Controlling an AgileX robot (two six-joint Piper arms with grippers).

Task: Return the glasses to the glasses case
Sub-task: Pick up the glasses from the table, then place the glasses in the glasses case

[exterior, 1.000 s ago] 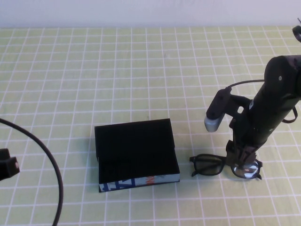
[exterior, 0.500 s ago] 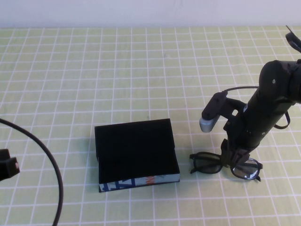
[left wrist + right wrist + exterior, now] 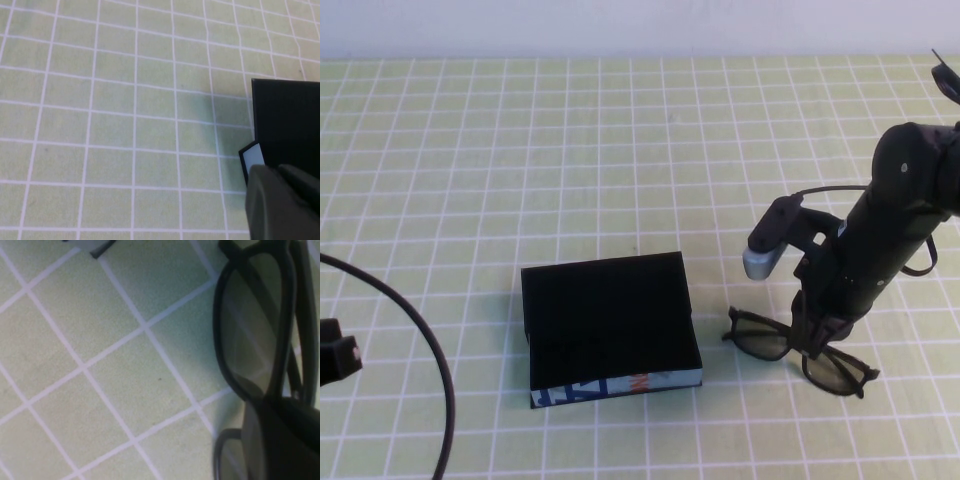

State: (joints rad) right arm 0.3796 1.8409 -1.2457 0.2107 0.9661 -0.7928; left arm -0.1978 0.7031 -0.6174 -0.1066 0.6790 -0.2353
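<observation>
The glasses [image 3: 765, 340] are black and thick-framed. They hang tilted just right of the glasses case [image 3: 610, 320], apart from it. The case is a matte black box with a blue-and-white strip [image 3: 620, 386] on its near side. My right gripper [image 3: 817, 338] points down and is shut on the glasses at the bridge. In the right wrist view one lens [image 3: 250, 315] shows on the right side, and the right gripper [image 3: 280, 440] covers the bridge. My left gripper [image 3: 335, 358] is held above the table, left of the case. In the left wrist view the left gripper [image 3: 280, 205] partly hides the case [image 3: 290, 120].
A yellow-green grid cloth [image 3: 520, 150] covers the table. A black cable [image 3: 425, 340] curves along the left side. The right arm's grey wrist camera [image 3: 765, 252] juts out above the glasses. A white wall runs along the back.
The glasses have tipped and turned in my right gripper: the right lens now sits lower toward the front and the left end is raised. The left arm has not moved.
</observation>
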